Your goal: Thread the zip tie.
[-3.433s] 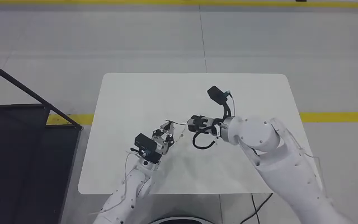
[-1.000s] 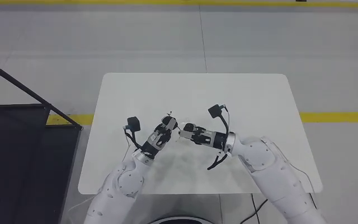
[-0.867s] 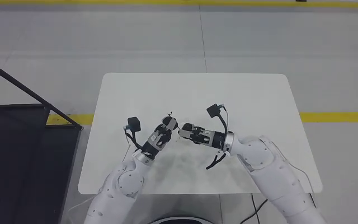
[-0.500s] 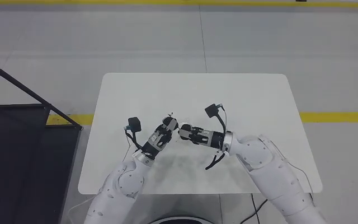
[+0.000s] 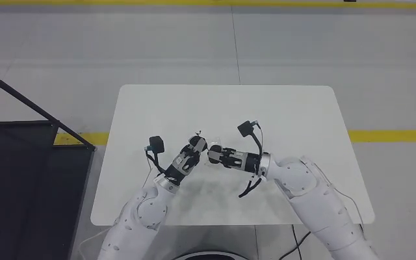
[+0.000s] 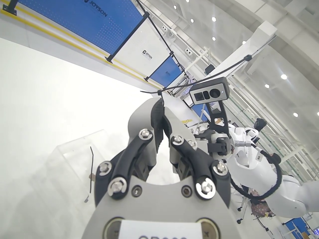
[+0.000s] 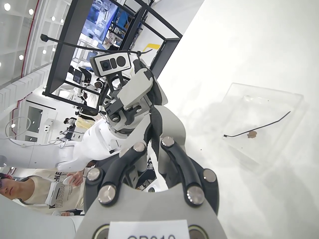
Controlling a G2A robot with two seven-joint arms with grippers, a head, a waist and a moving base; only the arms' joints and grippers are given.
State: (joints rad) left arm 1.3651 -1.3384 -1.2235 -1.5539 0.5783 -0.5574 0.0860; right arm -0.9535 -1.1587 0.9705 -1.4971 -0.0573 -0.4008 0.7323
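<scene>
Centrally, left jaws pinch the zip tie (image 6: 159, 93), right jaws closed alongside, table (image 5: 292, 117) edges well apart.

White-shelled arms (image 5: 292, 177) carrying looped black cables (image 6: 280, 177), ending in the grey left gripper (image 6: 161, 105) and right gripper (image 7: 153, 118), each with black linkages (image 6: 129, 150), silver screws (image 6: 115, 186) and ribbed black pads (image 6: 157, 118).

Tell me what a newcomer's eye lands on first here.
The left gripper and right gripper face each other, tips close, above the middle of the white table. The left one pinches a black zip tie that sticks out into the air. Near them a clear tray holds a second tie.
</scene>
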